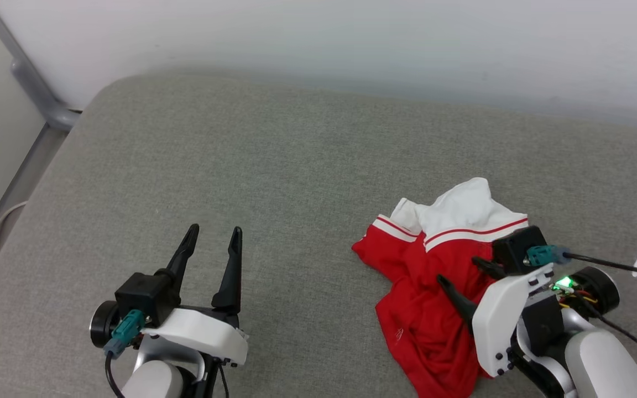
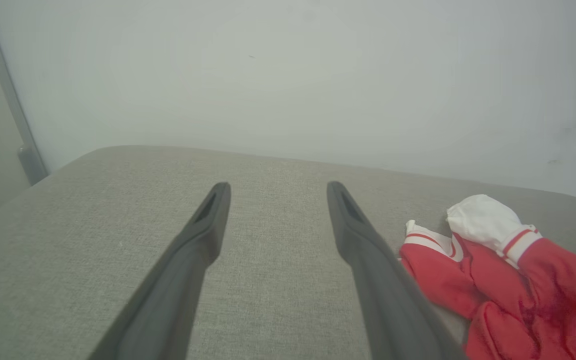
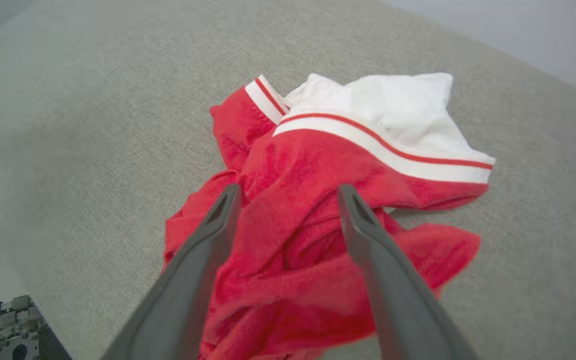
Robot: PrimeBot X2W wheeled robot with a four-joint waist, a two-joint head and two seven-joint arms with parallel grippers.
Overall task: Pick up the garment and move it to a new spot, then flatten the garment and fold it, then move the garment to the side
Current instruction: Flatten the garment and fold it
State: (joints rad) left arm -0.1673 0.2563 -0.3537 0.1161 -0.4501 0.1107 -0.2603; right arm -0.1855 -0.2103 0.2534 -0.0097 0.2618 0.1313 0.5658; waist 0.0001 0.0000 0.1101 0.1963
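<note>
Garment [image 1: 415, 309] lies crumpled at 4 o'clock on grey cushion [image 1: 296, 166], R end effector [image 1: 458, 270] spread wide over it, L end effector [image 1: 214, 229] wide, holding nothing, at 7 o'clock.

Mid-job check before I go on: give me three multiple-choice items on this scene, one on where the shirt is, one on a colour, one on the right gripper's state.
1. Where does the red sports shirt lie on the grey cushion?
A. Beneath the right gripper
B. Against the wall at the cushion's far edge
C. At the cushion's far left corner

2. What colour are the thin stripes on the shirt's white sections?
A. Blue
B. Black
C. Red

3. How is the right gripper?
A. Shut on the shirt
B. Open over the crumpled shirt
C. Shut, with nothing in it

Answers:
1 A: in the head view its fingers reach over the red cloth.
2 C: red lines cross the white bands in the right wrist view.
3 B: its fingers stand apart, with bunched cloth seen between them.
</note>
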